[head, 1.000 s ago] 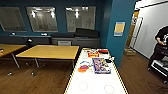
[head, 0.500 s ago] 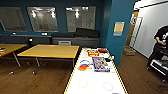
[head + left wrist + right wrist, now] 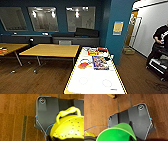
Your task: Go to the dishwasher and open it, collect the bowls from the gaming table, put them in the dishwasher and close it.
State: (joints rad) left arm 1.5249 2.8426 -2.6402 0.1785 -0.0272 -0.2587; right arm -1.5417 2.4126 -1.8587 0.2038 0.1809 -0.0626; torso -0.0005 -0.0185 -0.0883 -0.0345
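Observation:
The gaming table [image 3: 95, 85], white-topped with a yellow edge, stretches away just ahead in the head view, with colourful board-game boxes [image 3: 100, 62] on its far half. In the left wrist view a yellow-green bowl [image 3: 70, 127] with small holes and a loop handle hangs over the wooden floor, my left gripper [image 3: 53, 138] shut on it. A bright green bowl [image 3: 116, 132] sits in my right gripper [image 3: 130, 137], also above the floor. The dishwasher is out of view.
Wooden-topped tables [image 3: 51, 50] stand to the left of the gaming table. A blue pillar [image 3: 117, 30] rises at its far right end. A person [image 3: 161, 42] stands by a dark rig at the right edge. A cardboard box [image 3: 128, 50] lies beyond the pillar.
The head picture has drawn back a little from the gaming table. Nothing on the gaming table has moved.

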